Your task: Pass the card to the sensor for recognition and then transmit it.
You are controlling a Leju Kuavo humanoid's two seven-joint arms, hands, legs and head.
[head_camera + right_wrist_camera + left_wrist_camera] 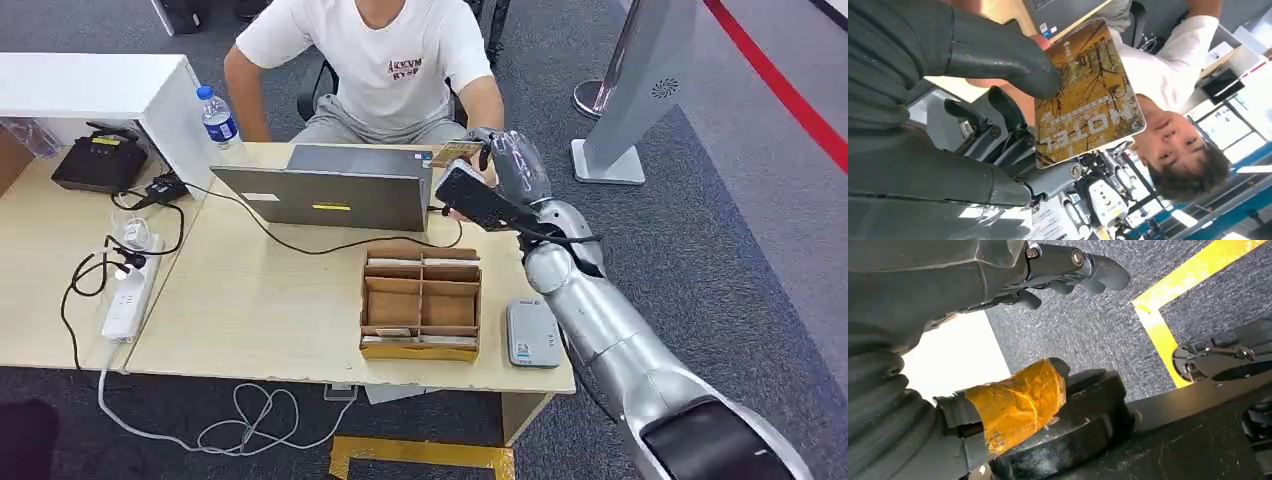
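My right hand (515, 160) is stretched over the table's far edge toward a seated person (390, 60). It pinches a yellow-brown hotel card (458, 153) between thumb and fingers. In the right wrist view the card (1088, 95) stands out past the thumb of this hand (998, 65), and a person's fingers (1040, 40) lie against it behind the thumb. The grey-white sensor (531, 333) lies flat near the table's front right corner, well apart from the card. My left hand (1068, 270) hangs over the carpet, holding nothing, with fingers and taped thumb apart.
A cardboard card box (421, 351) with compartments sits left of the sensor. A grey laptop (330, 190) stands at the far edge with a cable across the wooden table (260, 300). A power strip (128, 295), water bottle (217, 117) and black device (100, 160) are at left.
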